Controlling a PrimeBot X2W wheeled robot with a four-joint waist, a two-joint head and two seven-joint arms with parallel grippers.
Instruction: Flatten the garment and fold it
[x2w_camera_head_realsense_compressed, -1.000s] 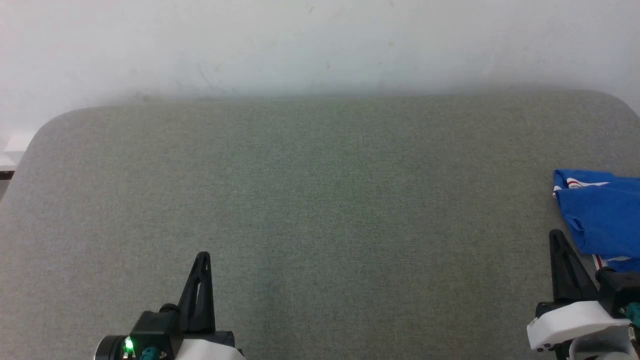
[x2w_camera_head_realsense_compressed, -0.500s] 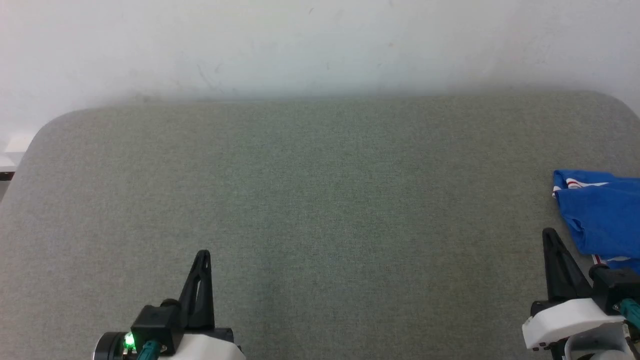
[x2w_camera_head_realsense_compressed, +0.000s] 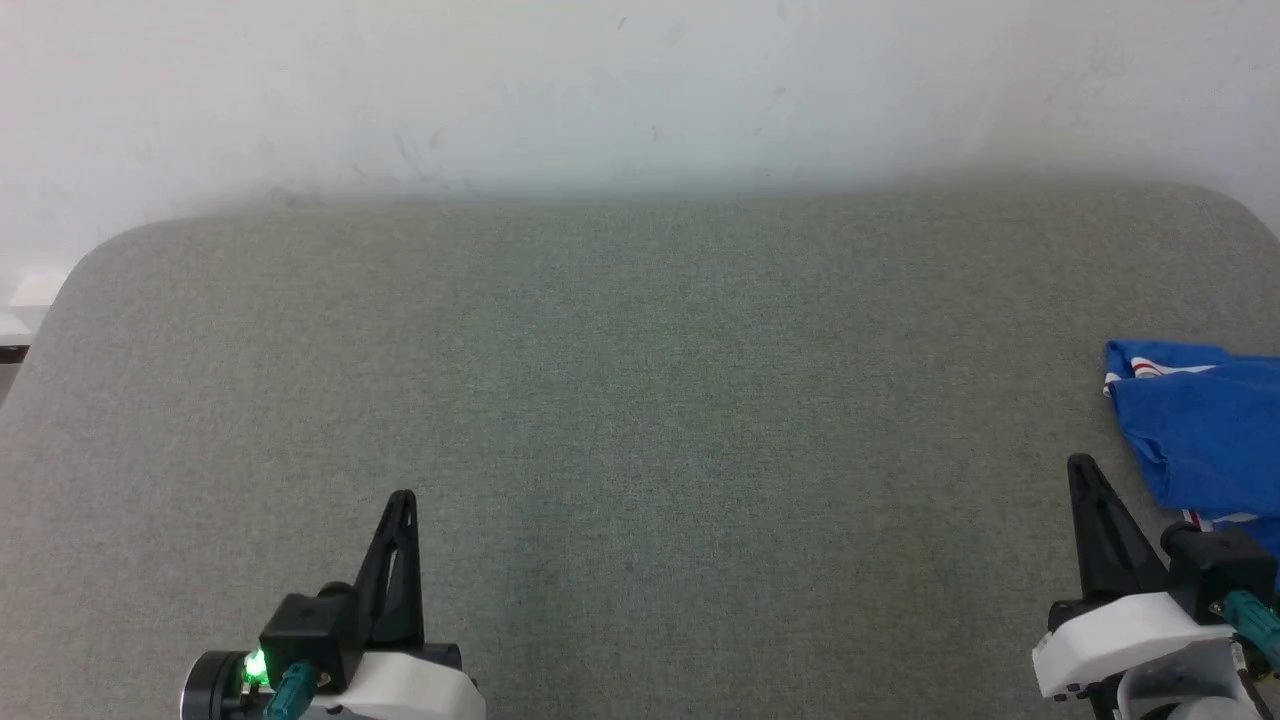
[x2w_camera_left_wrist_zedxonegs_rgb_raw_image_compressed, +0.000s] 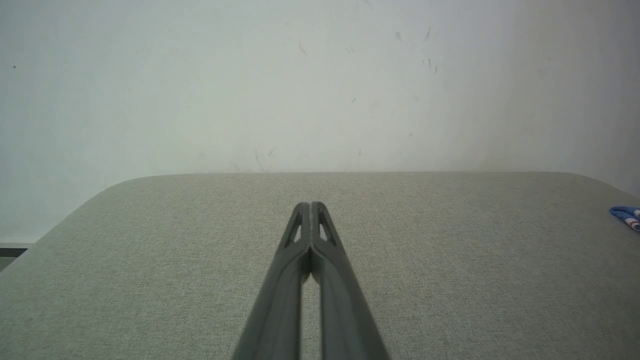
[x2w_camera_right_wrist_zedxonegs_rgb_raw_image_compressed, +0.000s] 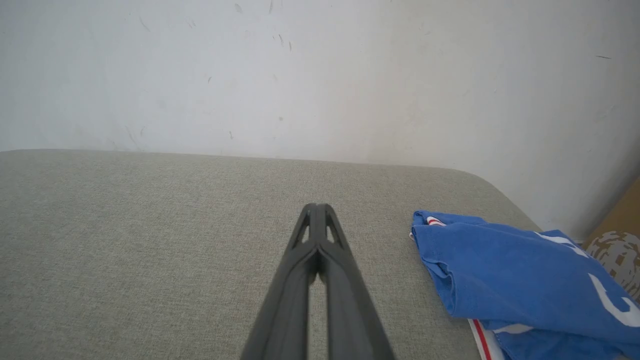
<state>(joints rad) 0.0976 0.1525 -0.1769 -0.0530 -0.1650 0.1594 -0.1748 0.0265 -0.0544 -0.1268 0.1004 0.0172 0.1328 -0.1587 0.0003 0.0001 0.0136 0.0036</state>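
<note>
Head view: left gripper (x2w_camera_head_realsense_compressed: 403, 497) closed, empty, near left above the grey tabletop (x2w_camera_head_realsense_compressed: 640, 400). Right gripper (x2w_camera_head_realsense_compressed: 1078, 462) closed, empty, near right, just beside the garment (x2w_camera_head_realsense_compressed: 1205, 430), which lies bunched at the tabletop's right edge.
Left wrist view: left gripper closed tip to tip; 1 garment corner at far right.
Right wrist view: right gripper closed, not touching the garment on its right; white lettering and red-white trim visible.

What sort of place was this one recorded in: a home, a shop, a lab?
Probably a lab or test room set up for folding clothes: a wide table covered in grey fabric stands before a scuffed white wall, and a blue shirt lies bunched at its right edge.
</note>
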